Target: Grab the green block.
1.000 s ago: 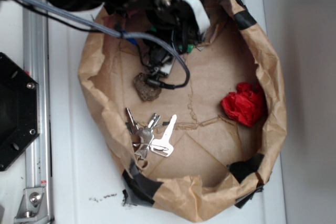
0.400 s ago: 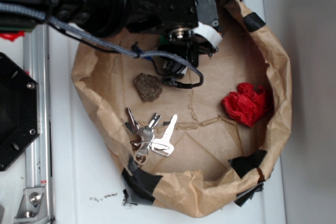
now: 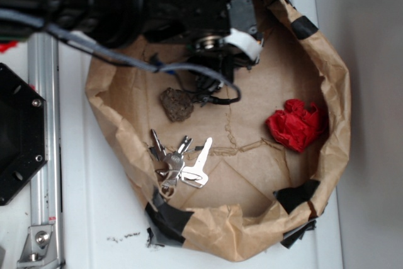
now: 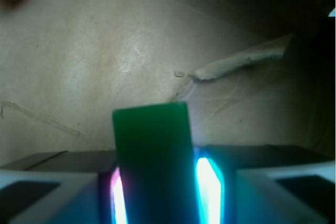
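Note:
The green block [image 4: 151,150] fills the middle of the wrist view, standing between my two lit fingers [image 4: 209,184]. My gripper [image 4: 157,187] is shut on it, and the block's far end sticks out over the brown paper floor. From the exterior camera my black arm [image 3: 208,23] hangs over the back of the paper bowl [image 3: 329,149] and hides both the block and the jaws.
Inside the bowl lie a brown-grey stone [image 3: 177,104], a bunch of keys [image 3: 182,163] and a red paper wad [image 3: 295,124]. The bowl's crumpled walls are patched with black tape [image 3: 169,218]. A metal rail [image 3: 44,143] and a black plate [image 3: 16,133] stand at the left.
The arm has risen and shifted right with the block between its fingers, uncovering the stone. Since 0.4 s ago it has barely moved.

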{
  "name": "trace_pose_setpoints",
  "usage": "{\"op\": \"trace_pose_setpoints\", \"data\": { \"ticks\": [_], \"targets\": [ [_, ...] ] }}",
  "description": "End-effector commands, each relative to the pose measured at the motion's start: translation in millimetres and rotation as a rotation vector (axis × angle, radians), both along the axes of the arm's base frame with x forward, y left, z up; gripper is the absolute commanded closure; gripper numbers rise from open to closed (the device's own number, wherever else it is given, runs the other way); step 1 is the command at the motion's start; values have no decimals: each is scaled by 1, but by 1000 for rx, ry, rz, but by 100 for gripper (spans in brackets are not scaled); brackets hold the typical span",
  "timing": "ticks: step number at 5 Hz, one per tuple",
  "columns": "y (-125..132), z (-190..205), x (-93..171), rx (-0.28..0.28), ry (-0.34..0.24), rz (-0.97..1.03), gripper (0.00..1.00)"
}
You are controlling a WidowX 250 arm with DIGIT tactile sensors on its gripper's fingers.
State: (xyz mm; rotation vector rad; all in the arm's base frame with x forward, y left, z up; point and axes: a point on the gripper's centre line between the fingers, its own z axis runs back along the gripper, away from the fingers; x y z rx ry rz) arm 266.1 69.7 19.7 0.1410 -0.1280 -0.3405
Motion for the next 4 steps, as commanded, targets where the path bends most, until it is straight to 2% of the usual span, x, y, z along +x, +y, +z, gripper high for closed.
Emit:
{"op": "trace_pose_setpoints", "data": {
  "ticks": [1, 2, 3, 4],
  "targets": [
    [-32, 84, 3, 8, -197, 40, 100],
    [-56, 127, 8, -42, -222, 104, 100],
    [-69, 141, 20, -121, -170, 334, 100],
    [-65, 132, 20, -139, -123, 397, 100]
  ]
}}
